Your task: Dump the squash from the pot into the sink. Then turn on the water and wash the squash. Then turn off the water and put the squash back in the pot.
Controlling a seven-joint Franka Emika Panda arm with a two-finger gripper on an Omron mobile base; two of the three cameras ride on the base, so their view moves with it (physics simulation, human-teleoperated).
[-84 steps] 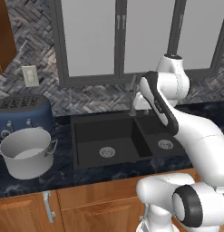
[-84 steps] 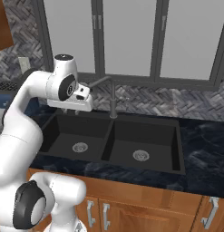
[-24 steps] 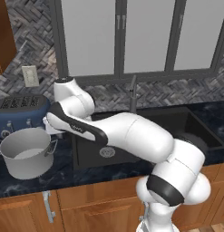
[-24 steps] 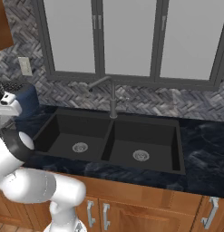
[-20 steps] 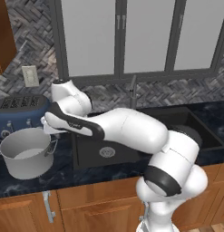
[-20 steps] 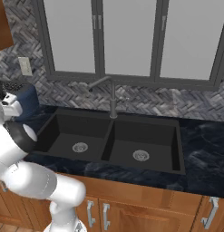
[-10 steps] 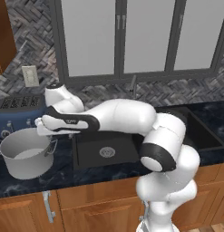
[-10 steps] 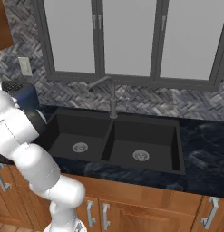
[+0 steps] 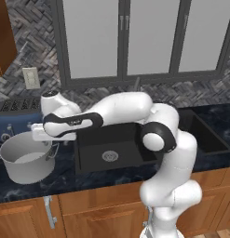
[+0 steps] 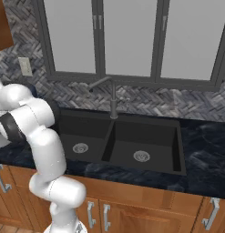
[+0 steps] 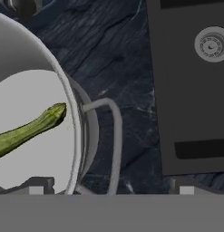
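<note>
Above the pot [image 9: 24,162] handle, open fingers [image 11: 36,188] hover; squash [image 11: 27,129] inside.

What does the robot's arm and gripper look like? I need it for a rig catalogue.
The arm is built of glossy white rounded segments with dark grey to black joint bands and a black strip along the wrist link. The gripper has a white block-shaped hand and small dark finger tips. No cables are visible, but the black strip has a small white marking.

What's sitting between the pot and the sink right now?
In the hand view, the pot's loop handle and bare dark countertop lie before the sink.
</note>
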